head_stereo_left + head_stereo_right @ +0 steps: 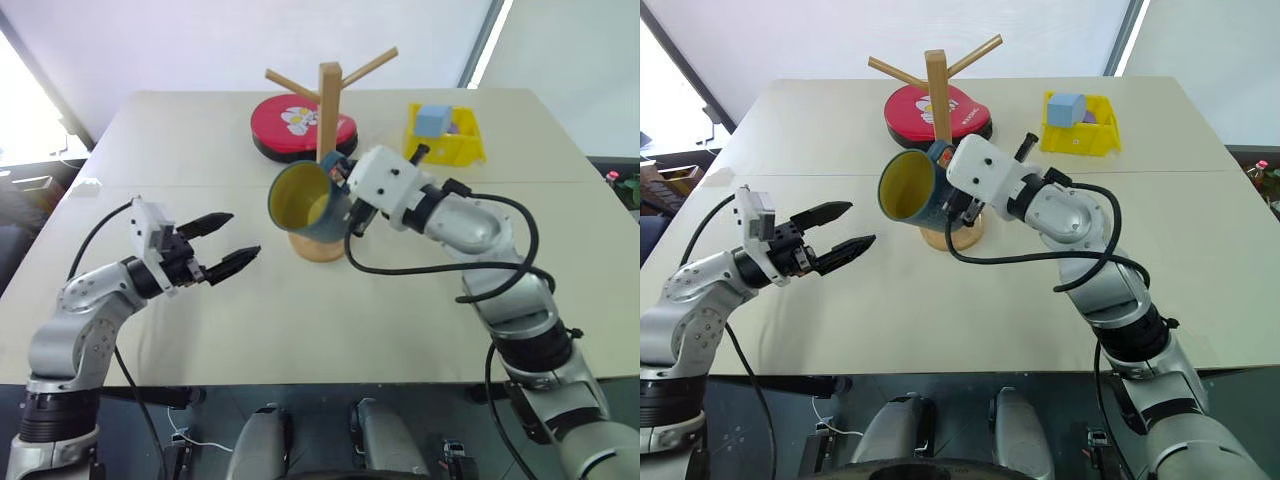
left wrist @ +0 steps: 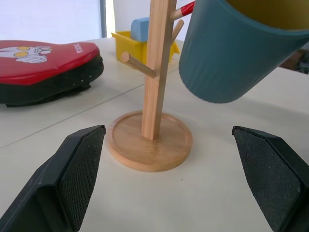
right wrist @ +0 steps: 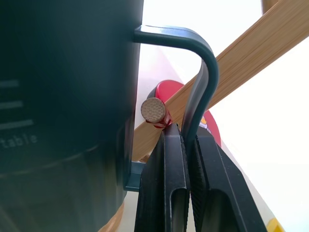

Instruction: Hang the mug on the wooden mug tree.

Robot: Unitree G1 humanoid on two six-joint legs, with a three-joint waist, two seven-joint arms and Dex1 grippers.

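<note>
The right claw (image 3: 186,159) is clamped tight on the loop handle of the mug (image 1: 305,200), its two black fingers pinching the handle's strap between them. The mug hangs in the air tipped on its side, yellow interior facing the robot, just in front of the wooden mug tree (image 1: 328,130) and above its round base – one peg end sits right beside the handle, inside the loop in the right wrist view. The left claw (image 1: 222,243) hovers left of the tree, fingers spread wide and holding nothing. Behind the tree on the surface (image 1: 180,140) lie a red pad (image 1: 290,118) and – to its right – a yellow bin (image 1: 445,140).
</note>
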